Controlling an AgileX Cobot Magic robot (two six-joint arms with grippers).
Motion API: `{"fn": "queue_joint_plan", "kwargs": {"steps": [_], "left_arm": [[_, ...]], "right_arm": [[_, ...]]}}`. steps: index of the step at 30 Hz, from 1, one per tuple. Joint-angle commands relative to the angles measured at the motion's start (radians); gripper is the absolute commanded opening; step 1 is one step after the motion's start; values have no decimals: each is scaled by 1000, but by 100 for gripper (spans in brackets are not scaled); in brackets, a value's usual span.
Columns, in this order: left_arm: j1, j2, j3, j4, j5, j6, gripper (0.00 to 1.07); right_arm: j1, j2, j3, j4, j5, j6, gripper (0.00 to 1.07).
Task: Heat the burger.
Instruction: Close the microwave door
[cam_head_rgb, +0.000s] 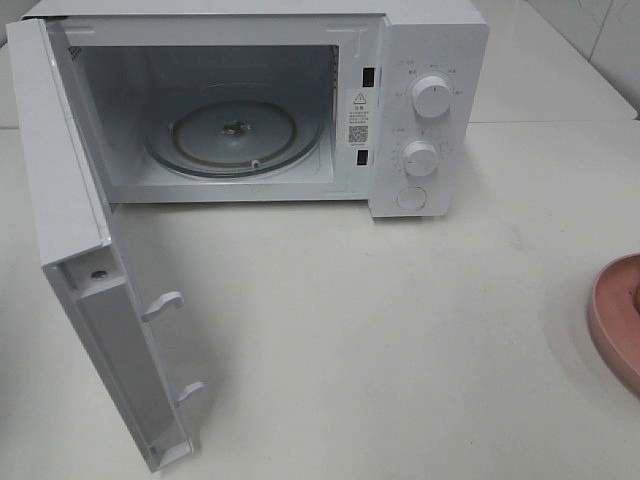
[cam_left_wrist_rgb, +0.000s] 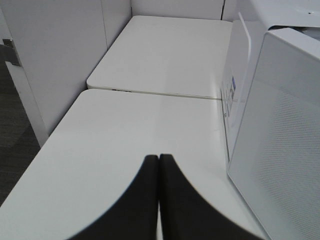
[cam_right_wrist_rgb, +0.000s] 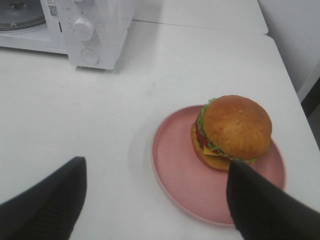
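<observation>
A white bench (cam_head_rgb: 400, 330) carries a microwave (cam_head_rgb: 420, 60) with its door (cam_head_rgb: 90, 300) swung wide and the glass turntable (cam_head_rgb: 235, 135) bare. The burger (cam_right_wrist_rgb: 232, 131) sits off-centre on a pink plate (cam_right_wrist_rgb: 175, 165) at the bench's right end, well apart from the oven.

Risks, as I judge them: the burger sits near the plate's rim, so a tilted lift could slide it off; a squeeze on the bun alone may shear the layers; the open door narrows the approach from the left.

The right hand (cam_right_wrist_rgb: 155, 200) hovers above the plate, jaws spread wide, gripping nothing. The left hand (cam_left_wrist_rgb: 159, 200) is closed and empty, parked low beside the microwave's outer wall.
</observation>
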Motion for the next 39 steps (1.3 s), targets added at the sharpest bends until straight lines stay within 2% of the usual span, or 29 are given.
{"fn": "queue_joint_plan", "kwargs": {"steps": [1,3,4,5,6,7,8,9,10,12,13,14,15,16,17,18,19,20,23,33,39], "left_arm": [[-4,67,4,48,-86,-24,0],[-4,80,6,62,-100,-41,0],[-4,113,5,116,-131,-100,0],[-4,113,5,116,-131,-100,0],[-4,124,5,155,-143,-136,0],[-4,155,5,241,-176,-220,0],[-4,155,5,241,-176,-220,0],[-4,170,5,296,-195,-275,0],[-4,170,5,296,-195,-275,0],[-4,224,5,561,-292,-486,0],[-4,224,5,561,-292,-486,0],[-4,239,5,634,-317,-536,0],[-4,270,5,754,-361,-632,0],[-4,285,5,818,-381,-680,0],[-4,285,5,818,-381,-680,0],[-4,316,5,916,-429,-754,0],[-4,316,5,916,-429,-754,0],[-4,351,5,997,-482,-807,0],[-4,408,5,1037,-555,-819,0],[-4,519,5,1036,-695,-816,0],[-4,565,5,1096,-761,-834,0]], "right_arm": [[-3,-26,2,2,-13,-15,75],[-3,-26,2,2,-13,-15,75],[-3,-26,2,2,-13,-15,75],[-3,-26,2,2,-13,-15,75],[-3,-26,2,2,-13,-15,75],[-3,-26,2,2,-13,-15,75],[-3,-26,2,2,-13,-15,75],[-3,-26,2,2,-13,-15,75],[-3,-26,2,2,-13,-15,75],[-3,-26,2,2,-13,-15,75],[-3,-26,2,2,-13,-15,75],[-3,-26,2,2,-13,-15,75],[-3,-26,2,2,-13,-15,75],[-3,-26,2,2,-13,-15,75],[-3,-26,2,2,-13,-15,75],[-3,-26,2,2,-13,-15,75],[-3,-26,2,2,-13,-15,75],[-3,-26,2,2,-13,-15,75],[-3,-26,2,2,-13,-15,75],[-3,-26,2,2,-13,-15,75],[-3,-26,2,2,-13,-15,75]]}}
